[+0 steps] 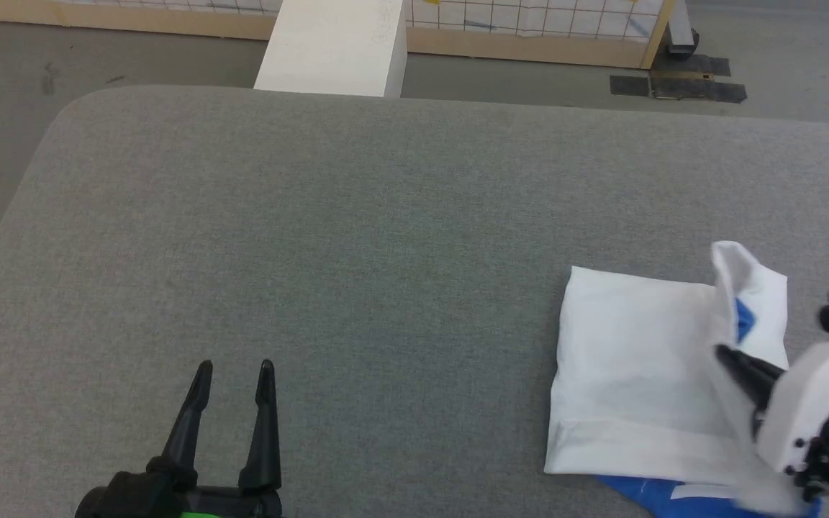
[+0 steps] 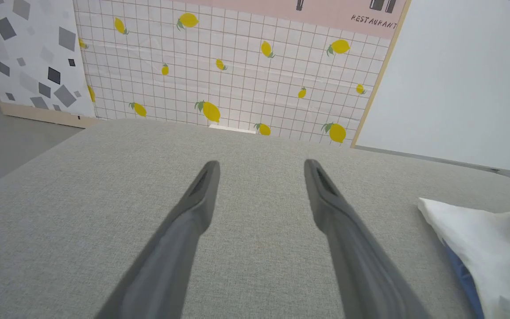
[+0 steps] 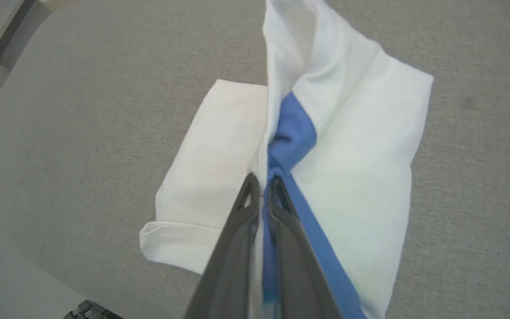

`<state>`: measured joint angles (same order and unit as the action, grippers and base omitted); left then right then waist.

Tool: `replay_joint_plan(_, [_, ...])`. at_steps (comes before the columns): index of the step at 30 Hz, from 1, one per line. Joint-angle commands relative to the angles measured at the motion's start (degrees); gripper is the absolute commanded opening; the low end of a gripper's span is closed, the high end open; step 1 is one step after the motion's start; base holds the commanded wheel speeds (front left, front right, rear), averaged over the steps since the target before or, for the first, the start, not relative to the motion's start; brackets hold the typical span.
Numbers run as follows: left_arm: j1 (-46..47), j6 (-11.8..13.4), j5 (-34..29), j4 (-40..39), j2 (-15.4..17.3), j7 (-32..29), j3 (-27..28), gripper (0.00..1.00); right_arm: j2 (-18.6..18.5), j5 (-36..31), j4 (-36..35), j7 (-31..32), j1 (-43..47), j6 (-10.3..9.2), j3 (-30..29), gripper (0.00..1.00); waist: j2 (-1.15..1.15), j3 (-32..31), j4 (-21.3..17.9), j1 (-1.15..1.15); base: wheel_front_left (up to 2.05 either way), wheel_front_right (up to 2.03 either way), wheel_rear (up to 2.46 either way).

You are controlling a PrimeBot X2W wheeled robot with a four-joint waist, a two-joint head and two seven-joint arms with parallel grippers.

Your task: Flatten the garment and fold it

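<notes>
The garment (image 1: 637, 374) lies partly folded at the right of the grey table, white with blue showing at its near edge and in a raised fold. My right gripper (image 1: 722, 352) is shut on that raised fold, lifting white and blue cloth above the flat part. In the right wrist view the garment (image 3: 361, 155) rises as a ridge from the pinched right gripper (image 3: 261, 181). My left gripper (image 1: 234, 370) stands open at the lower left, well apart from the cloth. The left wrist view shows the left gripper (image 2: 261, 168) open over bare table, the garment (image 2: 481, 239) at its right edge.
The grey fabric-covered table (image 1: 314, 237) stretches wide to the left of the garment. A white box (image 1: 335, 47) stands on the floor beyond the table's far edge. A tiled lemon-pattern wall panel (image 2: 237, 66) and a white board (image 2: 458, 79) stand behind.
</notes>
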<state>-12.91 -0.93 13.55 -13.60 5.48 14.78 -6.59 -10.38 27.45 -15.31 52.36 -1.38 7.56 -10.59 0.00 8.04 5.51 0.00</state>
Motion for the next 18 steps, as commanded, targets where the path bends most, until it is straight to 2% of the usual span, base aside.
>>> replay_joint_plan(1, [-0.34,-0.46,0.43,0.19,-0.41,0.22,-0.07,1.0,0.45,0.23,-0.89,0.6,-1.34,-0.08,1.69,0.0,0.0,0.3,0.45,0.0,0.0,0.0,0.0])
replay_joint_plan(5, [-0.03,-1.12,0.42,0.76,-0.88,0.22,-0.21,1.0,1.45,-0.98,-0.69,1.01,-3.24,-0.08,6.51,0.0,0.0,0.75,1.42,0.0,0.0,0.0,0.0])
replay_joint_plan(9, [0.42,-1.68,0.3,1.54,-1.23,0.22,-0.26,1.0,2.14,-3.09,2.98,-0.11,-5.63,-0.08,10.47,0.0,0.0,0.82,2.44,0.0,0.0,0.0,0.0])
replay_joint_plan(18, [0.69,-2.5,0.27,3.07,-1.79,0.22,-0.5,1.0,4.48,-10.2,18.68,-5.03,-10.65,-0.08,15.83,0.0,0.0,-0.51,4.42,0.0,0.0,0.0,0.0])
